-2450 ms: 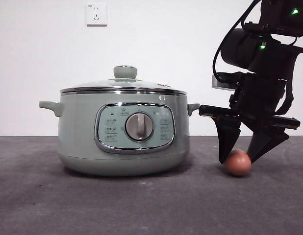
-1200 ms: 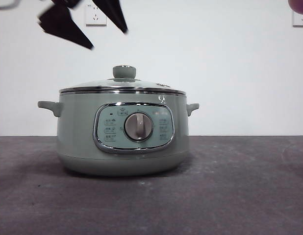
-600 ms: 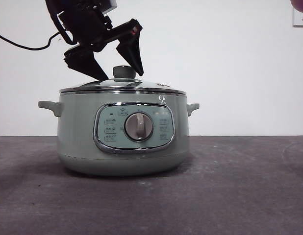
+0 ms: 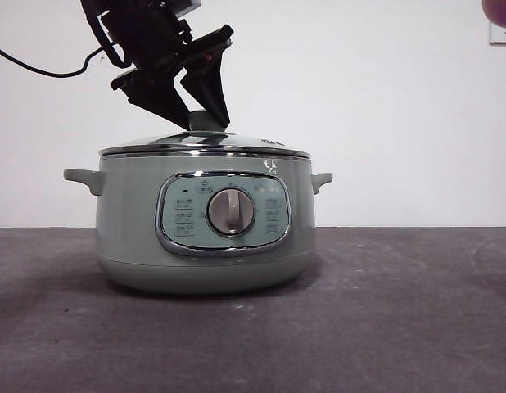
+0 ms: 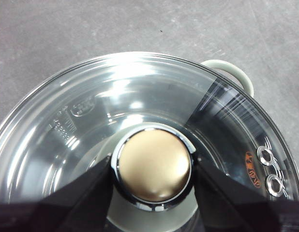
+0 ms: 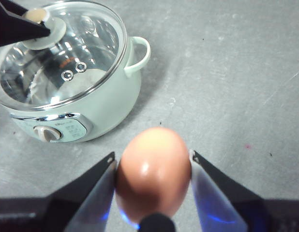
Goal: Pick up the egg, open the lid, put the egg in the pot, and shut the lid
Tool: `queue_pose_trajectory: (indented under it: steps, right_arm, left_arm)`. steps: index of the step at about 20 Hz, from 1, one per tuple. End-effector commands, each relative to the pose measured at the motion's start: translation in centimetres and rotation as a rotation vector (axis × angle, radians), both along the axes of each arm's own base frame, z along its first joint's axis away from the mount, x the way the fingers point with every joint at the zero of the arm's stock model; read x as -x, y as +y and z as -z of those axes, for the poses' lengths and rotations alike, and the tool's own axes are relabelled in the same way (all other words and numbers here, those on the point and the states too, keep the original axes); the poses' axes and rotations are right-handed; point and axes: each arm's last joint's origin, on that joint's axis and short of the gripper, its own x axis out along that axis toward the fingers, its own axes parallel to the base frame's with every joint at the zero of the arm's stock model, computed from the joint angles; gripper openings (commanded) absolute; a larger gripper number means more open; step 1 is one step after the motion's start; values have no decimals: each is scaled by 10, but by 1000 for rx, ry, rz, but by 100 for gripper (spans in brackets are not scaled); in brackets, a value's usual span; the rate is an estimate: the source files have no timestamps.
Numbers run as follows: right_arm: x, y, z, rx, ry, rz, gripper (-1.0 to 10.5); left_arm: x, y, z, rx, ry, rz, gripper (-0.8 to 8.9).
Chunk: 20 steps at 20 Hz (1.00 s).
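Observation:
The pale green pot [image 4: 130, 229] stands mid-table with its lid [image 4: 237, 141] on. My left gripper [image 4: 200, 123] reaches down from the upper left, and its jaws press both sides of the lid's knob [image 5: 153, 164]. In the left wrist view the lid [image 5: 91, 111] is clear glass with a chrome rim. High off to the pot's right, my right gripper [image 6: 153, 166] is shut on the reddish-brown egg [image 6: 153, 174]. The egg shows in the front view only as a blurred rounded edge [image 4: 499, 8] at the top right corner. From the right wrist view the pot [image 6: 106, 106] lies below, lid [image 6: 91, 43] closed.
The dark grey table [image 4: 400, 327] stretches around the pot, with a white wall behind. A wall socket [image 4: 503, 34] peeks in at the upper right. The left arm's black cable [image 4: 40, 70] hangs at the upper left. Both side handles [image 5: 231, 72] of the pot stick out.
The right gripper lifted the egg off the table and up out of the front view. The left gripper came down from above and closed its jaws on the lid's knob.

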Motion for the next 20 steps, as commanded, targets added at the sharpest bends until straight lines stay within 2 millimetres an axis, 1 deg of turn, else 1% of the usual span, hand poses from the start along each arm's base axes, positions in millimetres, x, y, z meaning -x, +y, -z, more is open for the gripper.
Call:
queue_pose_trajectory:
  steps: [1, 6, 9, 11, 13, 15, 18, 20]
  right_arm:
    - [-1, 1, 0, 7, -4, -4, -13]
    - [-2, 1, 1, 5, -2, -7, -13]
    - [-3, 2, 0, 0, -11, -9, -12]
    - [-7, 5, -1, -35, -13, -52, -13]
    - [-14, 10, 0, -73, -11, -87, -13]
    - [-25, 16, 1, -88, -18, -92, -13]
    - [-47, 36, 6, -117, -11, -146, -13]
    - [-63, 52, 5, -110, 5, -178, -13]
  left_arm:
    - [5, 3, -6, 12, -5, -4, -8]
    - [11, 6, -19, 30, -40, -4, -8]
    - [21, 11, -35, 51, -81, -4, -8]
    - [31, 19, -49, 67, -113, -10, -8]
    - [46, 30, -66, 81, -143, -20, -8]
    - [66, 44, -84, 91, -169, -33, -8]
    - [103, 67, -109, 93, -216, -69, -8]
    - [129, 81, -121, 83, -237, -92, -8]
